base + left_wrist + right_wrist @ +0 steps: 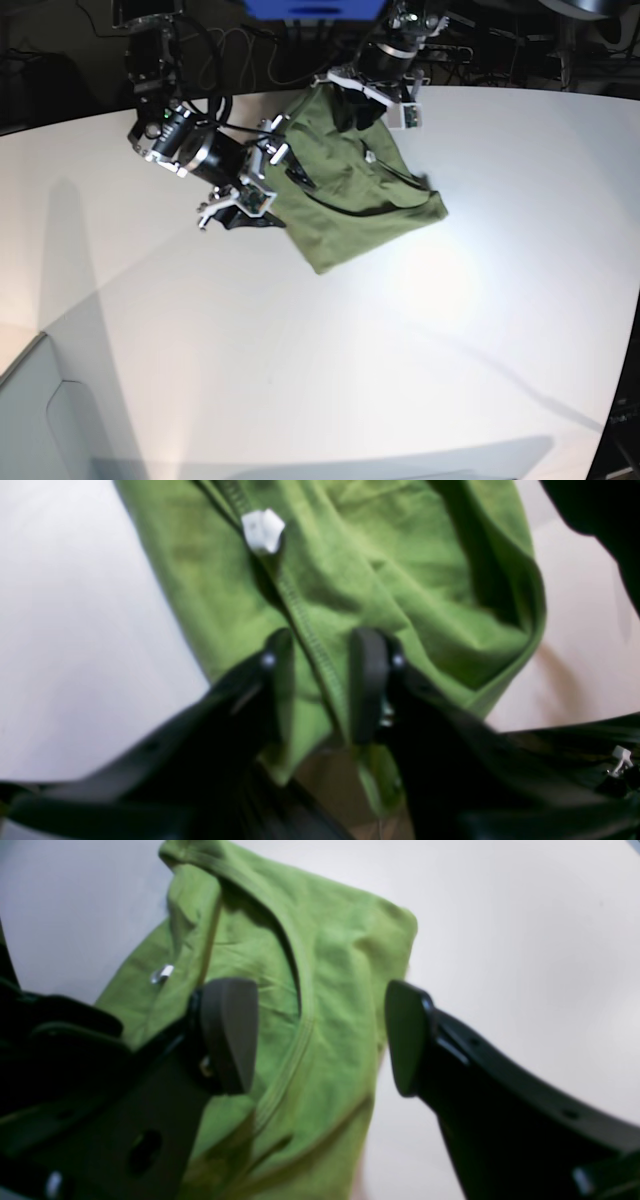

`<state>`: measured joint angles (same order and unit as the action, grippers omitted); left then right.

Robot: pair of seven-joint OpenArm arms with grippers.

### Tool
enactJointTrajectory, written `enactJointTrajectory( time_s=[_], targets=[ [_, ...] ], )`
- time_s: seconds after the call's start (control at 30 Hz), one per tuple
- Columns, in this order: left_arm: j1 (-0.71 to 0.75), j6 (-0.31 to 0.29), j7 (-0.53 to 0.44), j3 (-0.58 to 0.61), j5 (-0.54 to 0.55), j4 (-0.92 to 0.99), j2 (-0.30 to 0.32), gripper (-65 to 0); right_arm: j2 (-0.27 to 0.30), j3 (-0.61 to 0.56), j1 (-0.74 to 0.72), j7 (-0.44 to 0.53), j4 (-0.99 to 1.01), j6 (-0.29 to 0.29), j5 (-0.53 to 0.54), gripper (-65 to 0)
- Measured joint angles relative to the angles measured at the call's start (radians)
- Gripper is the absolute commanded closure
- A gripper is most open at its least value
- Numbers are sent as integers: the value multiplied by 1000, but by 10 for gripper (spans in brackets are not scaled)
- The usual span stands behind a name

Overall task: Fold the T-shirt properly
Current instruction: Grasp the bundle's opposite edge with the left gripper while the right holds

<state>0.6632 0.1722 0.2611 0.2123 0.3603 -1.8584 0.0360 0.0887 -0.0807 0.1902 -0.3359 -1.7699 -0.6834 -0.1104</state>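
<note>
T-shirt, long axis diagonal across table

Right gripper spread wide over T-shirt collar seam; white table beyond.

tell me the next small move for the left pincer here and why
Probably finish closing the left pincer on the T-shirt. Its pads straddle a stitched seam with a gap either side, so the cloth does not look clamped. The right pincer stands wide open over the collar, holding nothing, so it should wait.
</note>
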Motion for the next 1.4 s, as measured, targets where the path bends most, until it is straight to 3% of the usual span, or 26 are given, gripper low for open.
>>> enactJointTrajectory(
  time_s=[0.17,0.27,0.8,1.03,1.4],
  targets=[
    [-10,-1,-10,42,0,32,10,-77,0,0,20,0,1,0,0,-379],
    [-10,-1,-3,62,0,51,11,0,2,0,21,0,1,0,0,-379],
    [85,-1,-11,12,2,-116,23,0,3,0,21,0,1,0,-1,-379],
    [119,0,-11,-78,0,-115,25,0,3,0,21,0,1,0,-1,-379],
    [118,-1,0,-87,0,-57,26,0,2,0,21,0,1,0,0,-379]
  ],
)
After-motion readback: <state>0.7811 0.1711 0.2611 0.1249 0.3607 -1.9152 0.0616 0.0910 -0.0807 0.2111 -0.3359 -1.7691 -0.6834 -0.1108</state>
